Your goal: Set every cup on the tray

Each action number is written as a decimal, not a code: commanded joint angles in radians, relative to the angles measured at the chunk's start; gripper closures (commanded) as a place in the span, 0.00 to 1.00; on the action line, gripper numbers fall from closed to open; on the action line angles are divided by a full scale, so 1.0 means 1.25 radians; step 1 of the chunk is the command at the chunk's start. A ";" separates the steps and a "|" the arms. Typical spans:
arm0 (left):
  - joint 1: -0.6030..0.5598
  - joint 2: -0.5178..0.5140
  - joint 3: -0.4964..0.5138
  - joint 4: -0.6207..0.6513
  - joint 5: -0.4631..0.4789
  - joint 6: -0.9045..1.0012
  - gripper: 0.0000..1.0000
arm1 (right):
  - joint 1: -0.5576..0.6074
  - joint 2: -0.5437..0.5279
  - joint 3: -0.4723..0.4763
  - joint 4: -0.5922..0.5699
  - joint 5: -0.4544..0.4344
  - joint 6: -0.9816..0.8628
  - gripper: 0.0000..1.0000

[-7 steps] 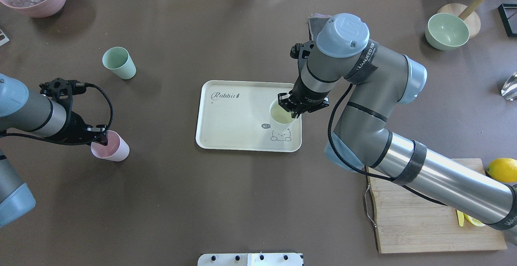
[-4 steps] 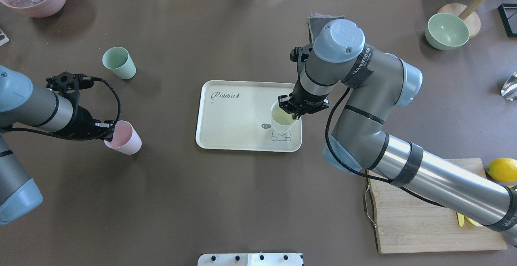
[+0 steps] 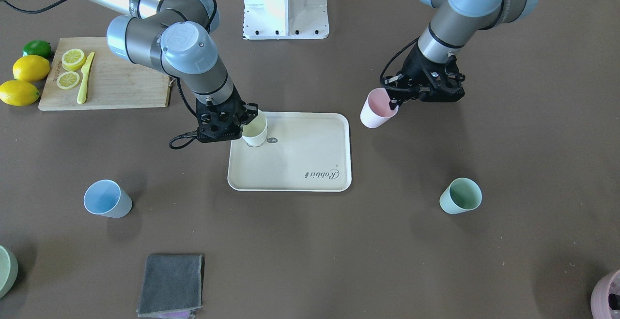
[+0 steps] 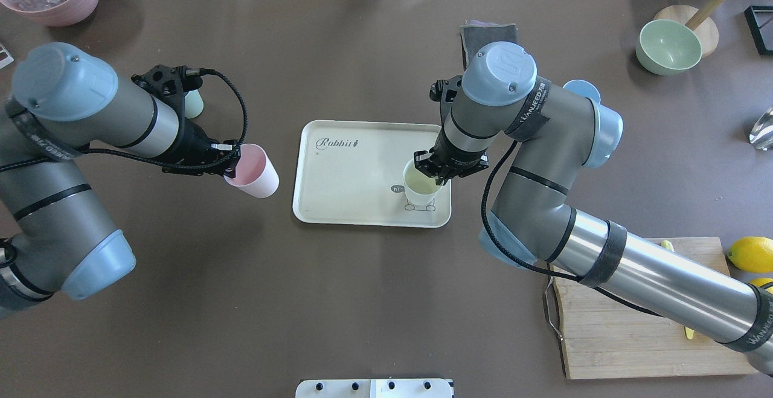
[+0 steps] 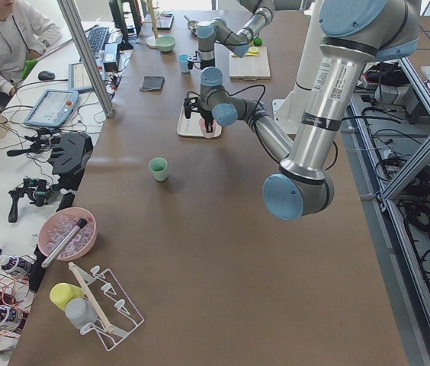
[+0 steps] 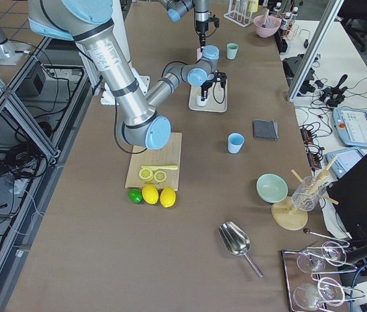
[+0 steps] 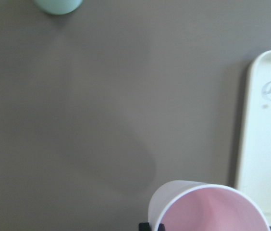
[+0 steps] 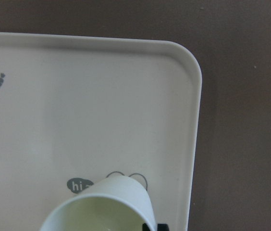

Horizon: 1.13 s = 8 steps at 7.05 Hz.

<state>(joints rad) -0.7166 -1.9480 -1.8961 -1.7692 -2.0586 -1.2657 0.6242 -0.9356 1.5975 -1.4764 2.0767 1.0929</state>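
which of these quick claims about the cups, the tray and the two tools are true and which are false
1. The right tool grips the pale yellow cup by its rim, inside the tray's outline. True.
2. The pink cup sits on the tray. False: the left tool holds it tilted, beside the tray and outside its rim.
3. The light blue cup lies on its side. False: it stands upright on the table, mouth up.
4. The mint green cup stands on the table with no tool on it. True.
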 commanded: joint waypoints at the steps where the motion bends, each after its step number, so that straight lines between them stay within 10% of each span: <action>1: 0.017 -0.095 0.068 0.026 0.028 -0.024 1.00 | -0.004 -0.001 0.003 0.001 -0.001 0.001 0.39; 2: 0.034 -0.140 0.108 0.026 0.033 -0.054 1.00 | 0.004 -0.001 0.012 0.001 0.001 -0.004 0.00; 8: 0.133 -0.177 0.162 0.021 0.141 -0.078 1.00 | 0.249 -0.110 0.036 -0.014 0.141 -0.237 0.00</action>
<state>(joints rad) -0.5625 -2.1611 -1.6984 -1.7430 -1.8954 -1.3631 0.8692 -1.0301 1.6488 -1.4925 2.2428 0.8909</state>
